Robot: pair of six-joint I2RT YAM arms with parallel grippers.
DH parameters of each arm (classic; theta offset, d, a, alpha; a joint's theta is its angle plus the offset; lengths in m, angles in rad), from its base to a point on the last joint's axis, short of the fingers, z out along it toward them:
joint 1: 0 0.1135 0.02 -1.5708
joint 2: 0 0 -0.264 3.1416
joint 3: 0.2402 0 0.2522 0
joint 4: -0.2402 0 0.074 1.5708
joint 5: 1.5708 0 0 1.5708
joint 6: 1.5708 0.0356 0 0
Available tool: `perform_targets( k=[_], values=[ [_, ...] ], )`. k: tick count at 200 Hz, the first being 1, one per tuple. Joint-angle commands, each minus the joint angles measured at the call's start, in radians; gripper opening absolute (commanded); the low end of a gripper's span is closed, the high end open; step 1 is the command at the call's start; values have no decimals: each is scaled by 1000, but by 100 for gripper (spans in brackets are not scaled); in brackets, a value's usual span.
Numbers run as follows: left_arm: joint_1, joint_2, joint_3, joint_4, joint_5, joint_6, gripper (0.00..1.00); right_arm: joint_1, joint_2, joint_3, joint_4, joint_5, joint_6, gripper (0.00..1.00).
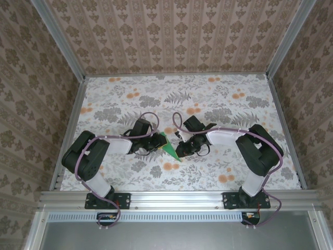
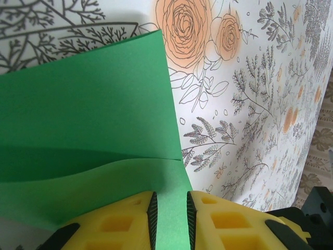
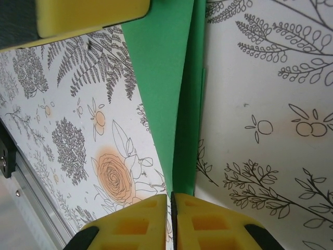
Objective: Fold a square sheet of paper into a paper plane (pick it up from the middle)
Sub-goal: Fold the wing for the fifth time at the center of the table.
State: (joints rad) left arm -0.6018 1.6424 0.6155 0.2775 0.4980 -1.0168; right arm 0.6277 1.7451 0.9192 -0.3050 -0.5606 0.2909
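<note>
The green sheet of paper [image 1: 169, 147] lies folded to a narrow pointed shape on the floral table, between the two arms at mid-table. My left gripper [image 1: 156, 143] comes at it from the left. In the left wrist view its yellow fingers [image 2: 170, 198] stand a little apart over the paper [image 2: 88, 104], which has one flap folded across and shows flat in the gap. My right gripper [image 1: 181, 148] meets the paper from the right. Its pads [image 3: 169, 197] are pressed together where the crease of the paper [image 3: 161, 78] runs in. A left gripper finger [image 3: 88, 15] shows at the top there.
The floral tablecloth [image 1: 208, 99] stretches bare behind the arms. An aluminium rail [image 1: 171, 198] runs along the near edge, also seen as a rail [image 3: 31, 192] low left in the right wrist view. Patterned walls [image 1: 31, 78] close in the sides and back.
</note>
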Motion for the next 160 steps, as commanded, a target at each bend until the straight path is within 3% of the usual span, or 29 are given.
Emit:
perform_targets(
  k=[1,84,120,160],
  values=[
    [-3,-18,-10,-8,-6,-3,26,9,28,-7,-28,-22,-1,11],
    [-3,-15,-9,-12,-6,-4,25,10,27,-6,-26,-9,6,10],
    [-3,-16,-10,-12,-7,-4,26,10,-96,-9,-22,28,31,16],
    [-3,-16,-10,-10,-7,-3,25,17,-114,-23,-62,79,43,26]
  ],
)
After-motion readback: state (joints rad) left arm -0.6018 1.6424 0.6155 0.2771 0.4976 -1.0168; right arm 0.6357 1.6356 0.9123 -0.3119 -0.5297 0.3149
